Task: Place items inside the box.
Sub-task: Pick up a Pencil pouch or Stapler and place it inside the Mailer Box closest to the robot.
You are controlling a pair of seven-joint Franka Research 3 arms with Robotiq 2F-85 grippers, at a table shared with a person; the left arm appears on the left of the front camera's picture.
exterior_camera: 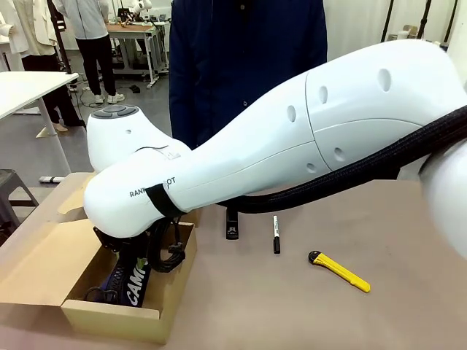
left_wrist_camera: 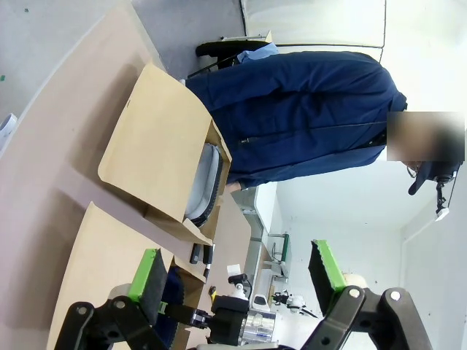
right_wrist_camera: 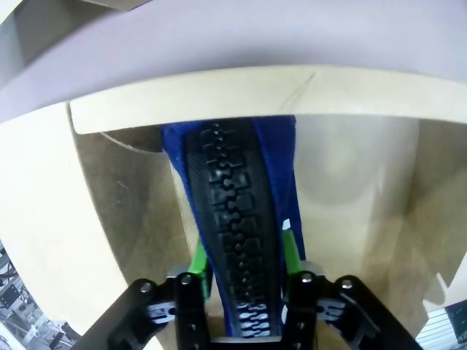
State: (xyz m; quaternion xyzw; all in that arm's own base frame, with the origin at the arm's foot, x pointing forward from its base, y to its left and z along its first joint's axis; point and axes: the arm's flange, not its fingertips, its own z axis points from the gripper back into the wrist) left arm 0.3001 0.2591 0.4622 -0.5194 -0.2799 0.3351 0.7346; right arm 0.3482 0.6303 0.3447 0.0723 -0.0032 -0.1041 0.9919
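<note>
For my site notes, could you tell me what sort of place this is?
Probably a robotics lab: a large white robot arm over a brown table, white worktable and cluttered bench behind.

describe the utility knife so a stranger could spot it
Find the open cardboard box at the table's left. Going right, pass the black marker pen; the utility knife lies beyond it, nearer the robot. It alone is yellow.
</note>
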